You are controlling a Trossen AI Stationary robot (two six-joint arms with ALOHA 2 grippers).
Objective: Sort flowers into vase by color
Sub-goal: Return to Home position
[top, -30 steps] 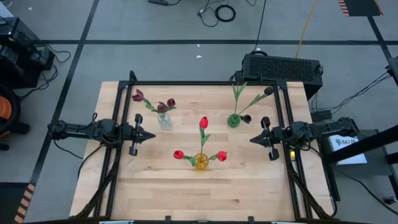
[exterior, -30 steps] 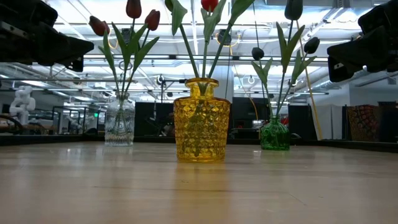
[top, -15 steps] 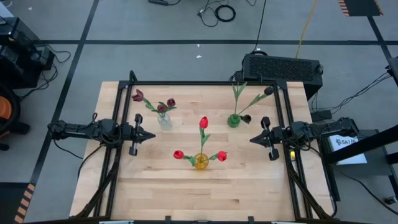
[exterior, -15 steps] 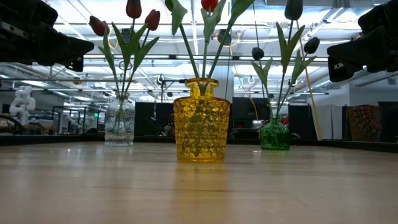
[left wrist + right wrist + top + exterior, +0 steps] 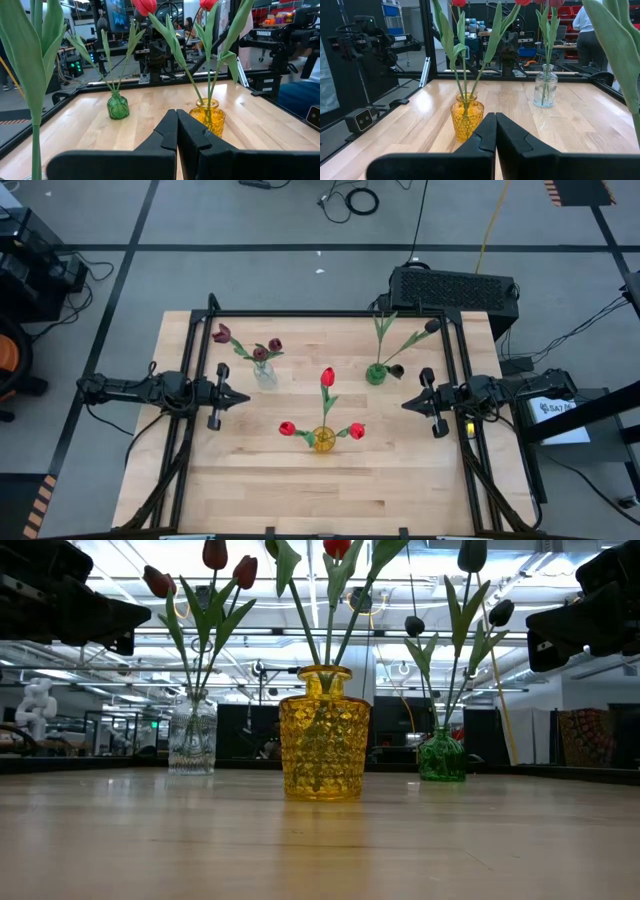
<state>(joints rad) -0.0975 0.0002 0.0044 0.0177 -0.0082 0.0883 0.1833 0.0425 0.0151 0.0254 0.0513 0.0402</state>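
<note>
- Left end effector: held over the left side of the worktop and pointed inward. Its fingers are pressed together on nothing, as the left wrist view shows.
- Right end effector: mirrored over the right side, likewise clenched and empty.
- Red flowers: stood in the yellow vase, roughly between the two end effectors.
- Maroon flowers: stood in the transparent vase, near the left end effector.
- Near-black flowers: stood in the green vase, near the right end effector.
- No flower is seen lying on the worktop, so the sorting is judged complete.
- The step in hand is judged to be the return to rest. Any remaining travel is best made slowly and outward, away from the vases, because a leaf leans close to the left wrist. Closed fingers are advised so that no stem is snagged.
</note>
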